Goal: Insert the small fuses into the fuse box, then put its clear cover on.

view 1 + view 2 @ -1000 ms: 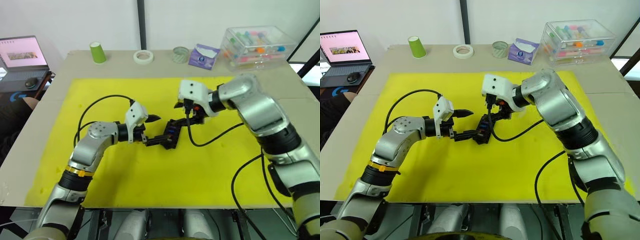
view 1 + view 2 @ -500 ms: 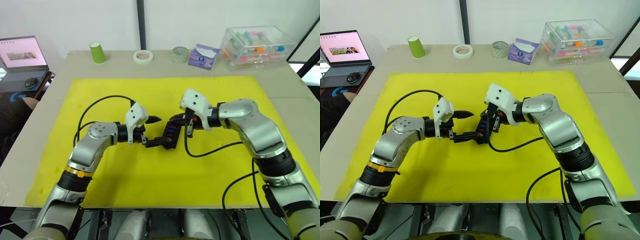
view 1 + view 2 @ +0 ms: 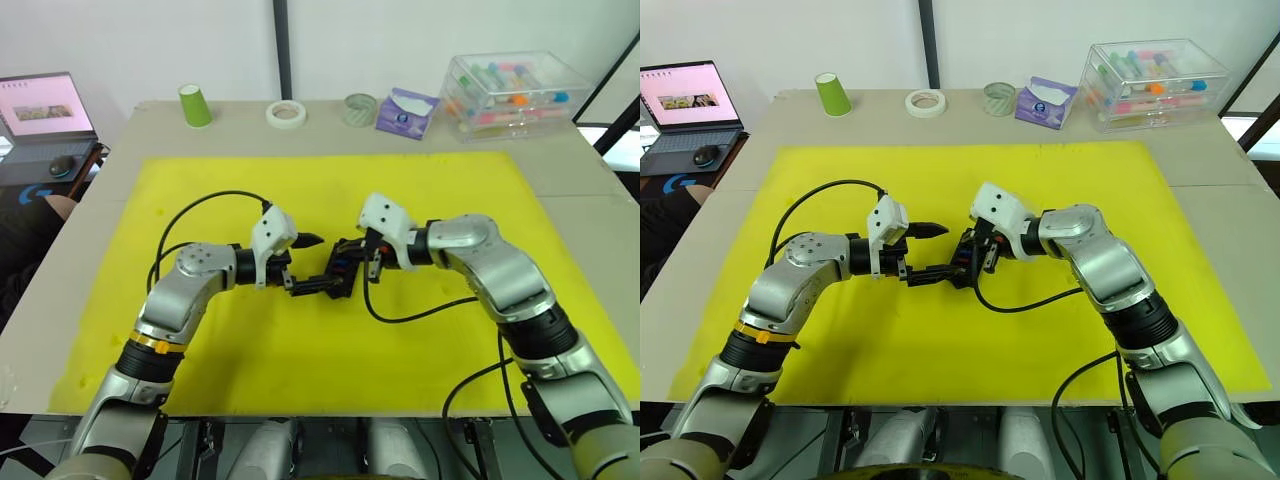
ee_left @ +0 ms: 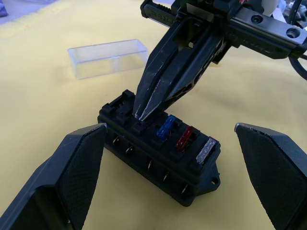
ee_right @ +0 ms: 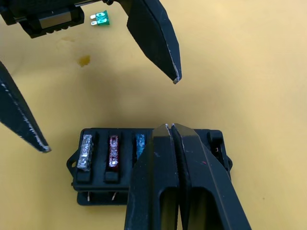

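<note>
Fuse box [image 4: 160,153] on yellow tabletop [image 3: 300,340], flanked by wide-open left end effector [image 5: 91,81]. Right end effector [image 4: 141,112] closed, pressing purple fuse [image 4: 142,125]; could jam crooked if pushed off-axis.

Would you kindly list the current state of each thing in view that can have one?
fuse box: uncovered, grey, red and blue fuses seated
purple fuse: under the right pincer's tips
green fuse: loose on the mat
clear cover: off, lying on the mat
left pincer: open
right pincer: shut
</note>
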